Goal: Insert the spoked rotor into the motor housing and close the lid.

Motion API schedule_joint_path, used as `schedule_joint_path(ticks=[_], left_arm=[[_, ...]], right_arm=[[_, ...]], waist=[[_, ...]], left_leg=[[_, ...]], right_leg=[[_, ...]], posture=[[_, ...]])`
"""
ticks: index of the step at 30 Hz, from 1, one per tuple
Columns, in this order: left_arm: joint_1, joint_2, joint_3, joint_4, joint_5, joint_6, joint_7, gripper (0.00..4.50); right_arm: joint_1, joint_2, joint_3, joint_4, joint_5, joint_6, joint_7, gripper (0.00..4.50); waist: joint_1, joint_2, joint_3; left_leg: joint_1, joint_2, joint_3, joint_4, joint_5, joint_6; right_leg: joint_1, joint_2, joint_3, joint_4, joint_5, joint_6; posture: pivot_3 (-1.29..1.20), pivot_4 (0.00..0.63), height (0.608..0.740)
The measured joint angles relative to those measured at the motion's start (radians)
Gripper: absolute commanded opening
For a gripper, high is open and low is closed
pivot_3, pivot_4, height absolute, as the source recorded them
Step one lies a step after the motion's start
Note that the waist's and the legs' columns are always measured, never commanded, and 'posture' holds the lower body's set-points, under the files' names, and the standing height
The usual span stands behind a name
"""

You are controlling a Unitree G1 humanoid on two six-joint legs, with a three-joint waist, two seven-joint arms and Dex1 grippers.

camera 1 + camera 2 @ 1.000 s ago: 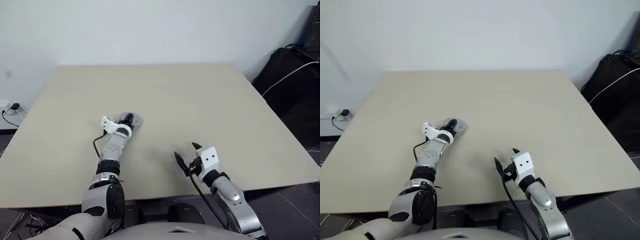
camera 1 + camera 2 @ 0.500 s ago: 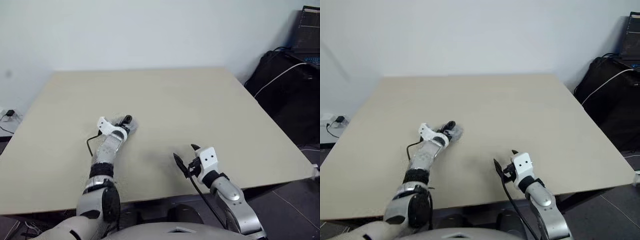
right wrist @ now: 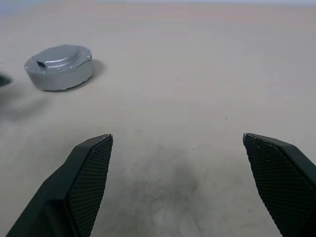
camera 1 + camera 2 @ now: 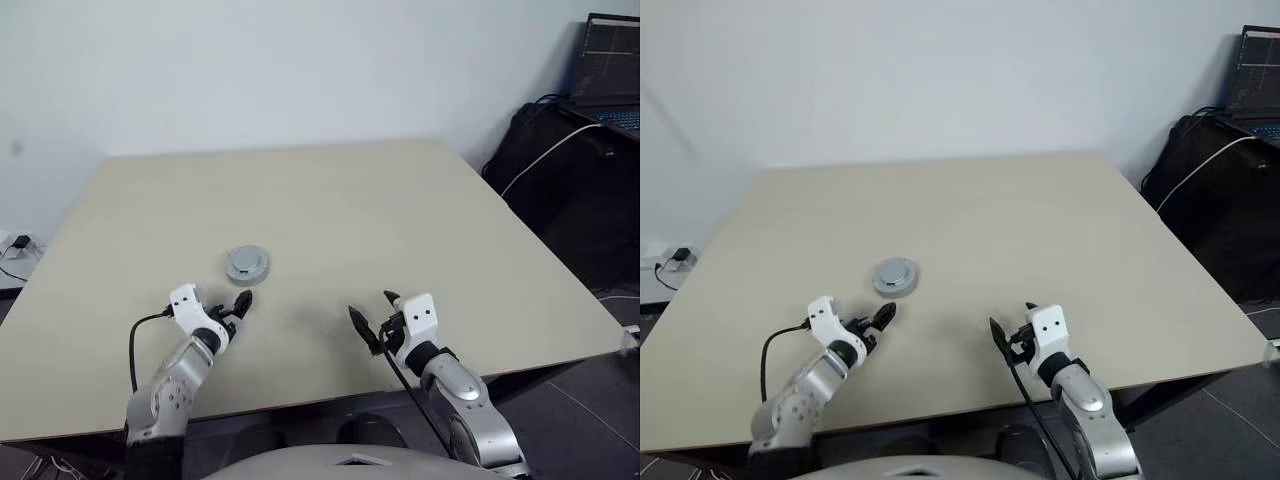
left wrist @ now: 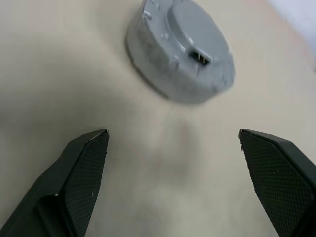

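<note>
A round grey motor housing [image 5: 153, 74] stands on the table a little left of centre, with the grey lid [image 4: 247, 262] and its raised centre lying flat on top of it. The spoked rotor is hidden. My left gripper [image 4: 232, 310] hovers open just short of the housing, on the near side, with nothing between its fingers; its wrist view has the housing beyond the fingertips [image 5: 91, 148]. My right gripper [image 4: 370, 308] stands open and empty near the table's front edge, to the right of the housing [image 3: 59, 69].
The pale table [image 4: 380, 200] stretches bare around the housing. A black bag [image 4: 550, 160] with a white cable and a laptop [image 4: 612, 95] sit off the table's right side. A wall socket [image 4: 15, 245] is on the wall at the left.
My left arm has drawn back from the lidded housing toward the table's front edge, leaving it standing free. The camera has tilted. The right arm has stayed put.
</note>
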Motion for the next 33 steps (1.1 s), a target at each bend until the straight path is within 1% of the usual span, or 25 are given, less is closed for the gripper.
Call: schedule_joint_path(ticks=[3, 5, 6, 10, 12, 15, 20, 25, 33], left_arm=[[0.077, 0.011, -0.080, -0.017, 0.139, -0.159, -0.027, 4.49], [0.116, 0.003, -0.116, -0.011, 0.244, -0.278, -0.017, 4.49], [0.121, 0.001, -0.129, -0.009, 0.280, -0.322, -0.011, 4.49], [0.143, 0.002, -0.173, 0.005, 0.440, -0.542, 0.007, 4.49], [0.152, -0.017, -0.178, 0.026, 0.476, -0.605, 0.022, 4.49], [0.170, -0.042, -0.175, 0.036, 0.494, -0.673, 0.041, 4.49], [0.171, -0.056, -0.164, 0.057, 0.510, -0.722, 0.049, 4.49], [0.169, -0.055, -0.163, 0.064, 0.511, -0.725, 0.028, 4.49], [0.162, -0.052, -0.153, 0.064, 0.483, -0.724, -0.015, 4.49]], right_arm=[[0.000, 0.023, -0.008, 0.029, -0.001, -0.030, -0.007, 4.50], [0.000, 0.039, -0.019, 0.049, -0.001, -0.045, -0.020, 4.50], [0.000, 0.045, -0.025, 0.057, -0.001, -0.049, -0.024, 4.50], [0.000, 0.081, -0.039, 0.098, -0.012, -0.122, -0.056, 4.50], [0.002, 0.093, -0.052, 0.118, -0.023, -0.149, -0.078, 4.50], [0.020, 0.115, -0.079, 0.144, -0.029, -0.189, -0.112, 4.50], [0.039, 0.150, -0.118, 0.185, -0.030, -0.249, -0.150, 4.50], [0.038, 0.151, -0.128, 0.214, -0.038, -0.303, -0.151, 4.50], [0.030, 0.149, -0.140, 0.230, -0.045, -0.332, -0.151, 4.50]], waist=[[0.013, 0.003, 0.003], [0.028, -0.001, 0.008], [0.035, -0.003, 0.010], [0.048, -0.002, 0.010], [0.050, -0.002, 0.011], [0.050, -0.004, 0.013], [0.049, -0.003, 0.014], [0.048, -0.003, 0.014], [0.048, -0.003, 0.014]], left_leg=[[-0.002, -0.001, 0.000, -0.005, 0.001, -0.002], [-0.005, -0.001, 0.000, -0.006, 0.002, -0.004], [-0.007, -0.001, 0.000, -0.006, 0.003, -0.004], [-0.014, -0.001, -0.001, -0.007, 0.005, -0.008], [-0.016, -0.001, 0.000, -0.007, 0.004, -0.007], [-0.017, -0.001, 0.000, -0.006, 0.004, -0.006], [-0.017, -0.001, 0.000, -0.006, 0.001, -0.002], [-0.017, -0.001, 0.000, -0.005, 0.001, -0.001], [-0.017, -0.001, 0.000, -0.005, 0.001, -0.001]], right_leg=[[-0.004, 0.000, 0.000, -0.001, -0.001, -0.001], [-0.008, 0.000, 0.000, -0.001, -0.002, -0.003], [-0.010, 0.000, -0.001, -0.001, -0.002, -0.003], [-0.016, -0.001, -0.002, -0.001, -0.002, -0.004], [-0.018, -0.001, -0.002, -0.002, -0.002, -0.004], [-0.018, -0.001, -0.002, -0.002, -0.003, -0.003], [-0.018, -0.001, -0.003, -0.002, -0.003, -0.001], [-0.017, -0.001, -0.003, -0.002, -0.003, 0.000], [-0.017, -0.001, -0.003, -0.002, -0.003, 0.000]], posture=[[0.00, 0.000, 0.740], [0.00, 0.000, 0.740], [0.00, 0.000, 0.740], [0.00, 0.000, 0.740], [0.00, 0.000, 0.740], [0.00, 0.000, 0.740], [0.00, 0.000, 0.740], [0.00, 0.000, 0.740], [0.00, 0.000, 0.740]])
